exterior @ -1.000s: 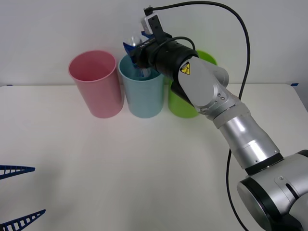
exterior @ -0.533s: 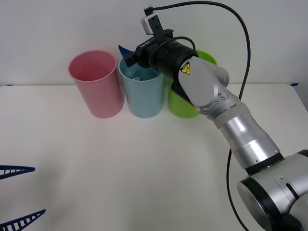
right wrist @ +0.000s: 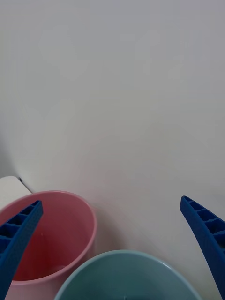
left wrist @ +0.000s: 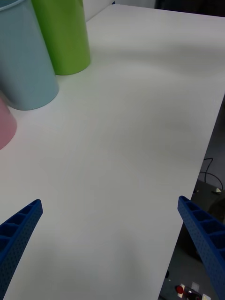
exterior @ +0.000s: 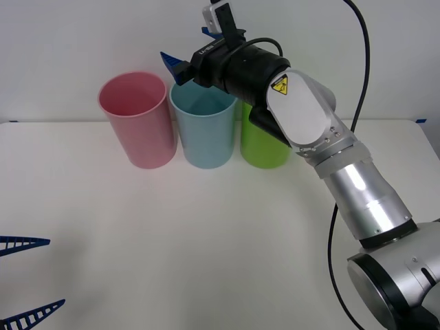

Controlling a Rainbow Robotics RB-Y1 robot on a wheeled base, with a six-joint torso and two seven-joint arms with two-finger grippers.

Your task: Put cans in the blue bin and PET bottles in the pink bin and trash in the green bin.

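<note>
Three tall bins stand in a row at the back of the table: the pink bin, the blue bin and the green bin. My right gripper hangs open just above the blue bin's rim with nothing between its fingers. In its wrist view, the right gripper looks past the pink bin and the blue bin's rim at the wall. The cans, PET bottles and trash are out of view. My left gripper is parked open at the table's near left corner.
My right arm reaches across the table's right side and covers part of the green bin. The left wrist view shows the blue bin, the green bin, the left gripper and the table edge.
A second ago my right gripper held a can over the blue bin. It opened, the can dropped inside, and the gripper has risen slightly. The left arm has not moved.
</note>
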